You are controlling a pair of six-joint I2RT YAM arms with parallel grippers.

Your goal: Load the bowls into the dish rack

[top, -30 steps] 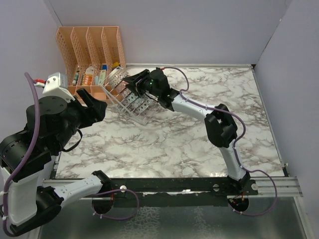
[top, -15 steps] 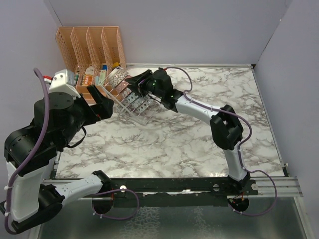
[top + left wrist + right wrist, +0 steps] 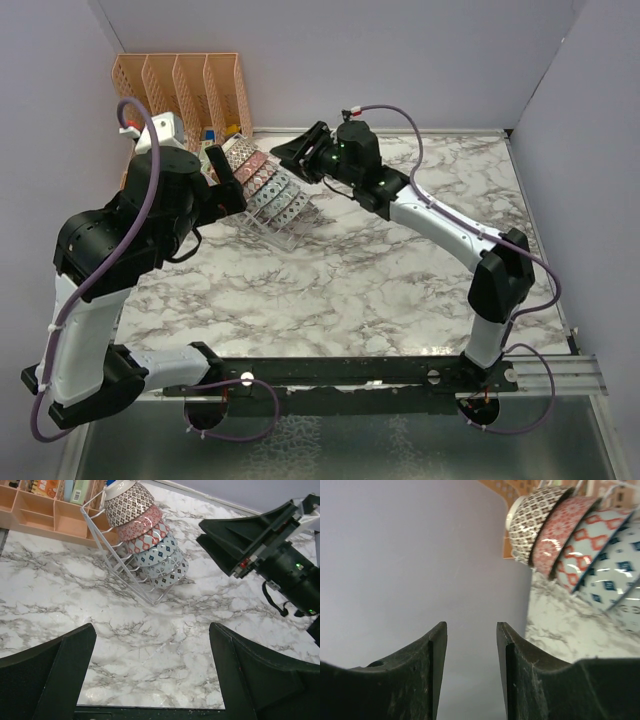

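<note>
Orange plastic organiser with tall dividers (image 3: 180, 85) fills the upper left of the overhead view. Just right of it, the left arm's black two-finger gripper (image 3: 151, 630) hangs with its jaws spread wide and nothing between them. Next along, the small clear wire-frame dish rack (image 3: 135, 580) sits just beside the organiser. The round patterned bowls (image 3: 150, 537) stand on edge in its slots in one overlapping row (dark brown-and-white at the top, then pinkish-red, then blue toward the lower right). No loose bowl shows on the white marbled table (image 3: 165, 670). Right of the rack, the right arm's black gripper (image 3: 471, 625) hovers near the row, its jaws parted by a narrow gap and empty. Loading looks finished or nearly so, so the step in hand is probably pulling clear. To do that well, both arms should rise away from the rack rather than sweep across it, since a nudge to the light frame could tip the row
</note>
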